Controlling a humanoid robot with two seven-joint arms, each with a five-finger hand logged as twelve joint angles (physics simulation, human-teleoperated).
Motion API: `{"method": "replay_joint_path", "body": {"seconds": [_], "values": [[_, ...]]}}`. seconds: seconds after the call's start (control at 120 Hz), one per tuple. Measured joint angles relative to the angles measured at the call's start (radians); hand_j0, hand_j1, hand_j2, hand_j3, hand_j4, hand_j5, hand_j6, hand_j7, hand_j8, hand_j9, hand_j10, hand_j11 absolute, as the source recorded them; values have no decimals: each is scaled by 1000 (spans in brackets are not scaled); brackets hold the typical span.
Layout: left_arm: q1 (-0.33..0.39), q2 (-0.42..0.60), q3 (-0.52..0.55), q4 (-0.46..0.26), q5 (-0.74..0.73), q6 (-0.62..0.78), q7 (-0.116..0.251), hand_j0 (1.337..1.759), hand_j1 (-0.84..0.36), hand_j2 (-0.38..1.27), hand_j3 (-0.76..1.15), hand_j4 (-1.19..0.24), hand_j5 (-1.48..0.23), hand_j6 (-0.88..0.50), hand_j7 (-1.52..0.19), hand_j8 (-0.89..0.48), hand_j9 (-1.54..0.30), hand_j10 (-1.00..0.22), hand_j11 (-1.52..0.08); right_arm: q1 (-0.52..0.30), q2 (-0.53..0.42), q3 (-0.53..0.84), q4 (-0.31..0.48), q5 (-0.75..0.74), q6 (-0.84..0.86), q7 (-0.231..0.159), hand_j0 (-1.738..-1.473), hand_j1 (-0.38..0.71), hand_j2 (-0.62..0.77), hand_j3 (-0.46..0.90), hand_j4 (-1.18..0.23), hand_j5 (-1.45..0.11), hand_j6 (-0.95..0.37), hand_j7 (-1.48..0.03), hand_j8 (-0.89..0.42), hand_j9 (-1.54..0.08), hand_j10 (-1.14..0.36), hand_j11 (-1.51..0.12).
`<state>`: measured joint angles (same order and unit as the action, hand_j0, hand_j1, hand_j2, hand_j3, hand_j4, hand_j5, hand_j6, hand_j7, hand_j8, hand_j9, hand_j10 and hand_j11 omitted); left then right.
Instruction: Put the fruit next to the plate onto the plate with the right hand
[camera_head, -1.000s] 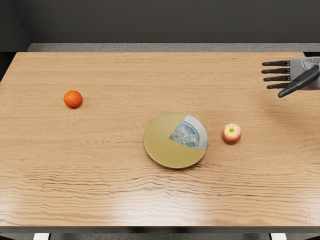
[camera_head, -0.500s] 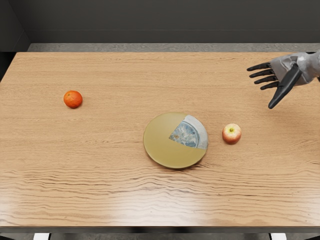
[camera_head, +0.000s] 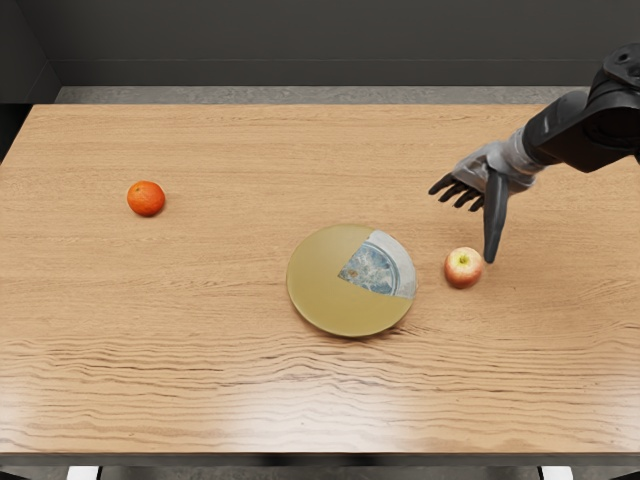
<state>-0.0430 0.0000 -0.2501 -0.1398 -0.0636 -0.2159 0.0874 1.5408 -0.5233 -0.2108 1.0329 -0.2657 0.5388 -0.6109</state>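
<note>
A small red-yellow apple (camera_head: 463, 267) lies on the wooden table just right of a round olive plate (camera_head: 340, 290) with a bluish patterned wedge. My right hand (camera_head: 470, 205) comes in from the right edge and hovers above and slightly right of the apple, fingers spread, thumb pointing down toward it, holding nothing. An orange (camera_head: 146, 198) rests far away at the left of the table. The left arm does not show.
The wooden table (camera_head: 200, 380) fills the view, with a dark wall behind its far edge. Bare wood lies between the plate and the orange and along the front.
My right hand has travelled from the table's far right corner leftward and down toward the apple, and more of the forearm now shows. Apple, plate and orange have not moved.
</note>
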Motion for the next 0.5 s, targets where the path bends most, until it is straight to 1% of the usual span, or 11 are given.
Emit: {"method": "replay_joint_path", "body": {"seconds": [0.1, 0.175, 0.233, 0.325, 0.5], "values": [[0, 0, 0, 0, 0, 0, 0, 1658, 349, 0, 0, 0, 0, 0, 0, 0, 0, 0, 0, 11, 3, -20, 40, -51, -51, 0, -1658, -349, 0, 0, -2, 0, -2, 0, -2, 0, -1, 0], [0, 0, 0, 0, 0, 0, 0, 1658, 349, 0, 0, 0, 0, 0, 0, 0, 0, 0, 0, 20, 0, -48, 85, -107, -139, 0, -1658, -349, 0, 0, -2, 0, -2, 0, -2, 0, -1, 0], [1, 0, 0, 0, 0, 0, 0, 1658, 349, 0, 0, 0, 0, 0, 0, 0, 0, 0, 0, 24, -14, -66, 148, -135, -226, 0, -1658, -349, 0, 0, -2, 0, -2, 0, -2, 0, -1, 0], [2, 0, 0, 0, 0, 0, 0, 1658, 349, 0, 0, 0, 0, 0, 0, 0, 0, 0, 0, 25, -65, -91, 261, -156, -373, 0, -1658, -349, 0, 0, -2, 0, -3, 0, -2, 0, -1, 0], [2, 0, 0, 0, 0, 1, 0, 1658, 349, 0, 0, 0, 0, 0, 0, 0, 0, 0, 0, 11, -88, -118, 407, -172, -578, 0, -1658, -321, -4, 0, -25, -31, -26, -31, -26, -31, -25, -31]]}}
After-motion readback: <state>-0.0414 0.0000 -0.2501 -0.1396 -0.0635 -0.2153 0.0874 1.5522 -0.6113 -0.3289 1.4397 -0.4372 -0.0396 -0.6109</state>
